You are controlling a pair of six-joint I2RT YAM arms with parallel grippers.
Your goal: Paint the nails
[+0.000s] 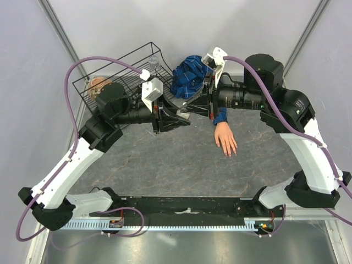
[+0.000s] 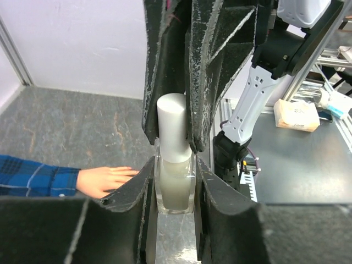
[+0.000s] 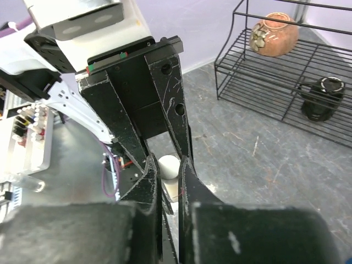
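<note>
- My left gripper [image 2: 175,184] is clamped on the flat sides of the small clear bottle [image 2: 175,190], holding it upright at the centre of the left wrist view
- My right gripper [image 3: 170,175] comes in from the side with both fingers pressed onto the white cap [image 2: 171,124]; no gap shows either side
- The bottle looks like glass: light, slick and breakable; I judge a firm hold low on the body and a twist on the cap's round sides is right
- It holds a pale milky liquid, close to full
- The nails [image 1: 230,152] tip the 5 fingers of the mannequin hand [image 1: 225,138], lying flat on the table right of centre in the top view, fingers toward the bottom edge; too small to see clearly
- That hand is probably light and stiff and may slide; steady it at the plaid sleeve [image 2: 33,177], never at the fingertips
- The wire rack [image 3: 264,93], upper right of the right wrist view, carries 1 brown pot [image 3: 273,32] and 1 black jar [image 3: 322,99]; their contents are hidden
</note>
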